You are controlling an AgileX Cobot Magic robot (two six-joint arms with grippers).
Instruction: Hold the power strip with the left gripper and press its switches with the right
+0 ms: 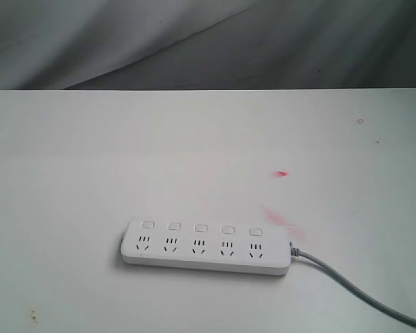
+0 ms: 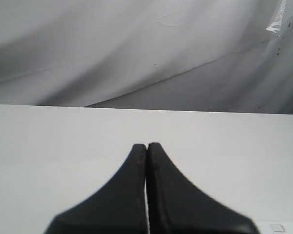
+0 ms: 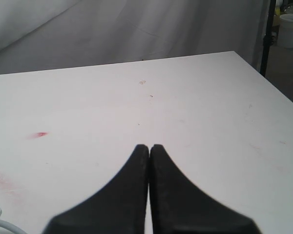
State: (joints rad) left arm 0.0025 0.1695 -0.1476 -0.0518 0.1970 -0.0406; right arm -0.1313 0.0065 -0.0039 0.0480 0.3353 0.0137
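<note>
Both closed tight — left end effector [image 2: 146, 146], right end effector [image 3: 149, 146] — empty.

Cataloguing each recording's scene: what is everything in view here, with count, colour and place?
power strip: one, white, flat on the table, near middle
switches: five, white, row along the strip's far edge
cable: one, grey, runs from the strip's right end
red marks: two, red, tabletop beyond the strip
table: one, white, foreground
backdrop cloth: one, grey, behind the table
bucket: one, white, beyond the table's far corner
left end effector: one, black, shut, empty, over bare table
right end effector: one, black, shut, empty, over bare table
</note>
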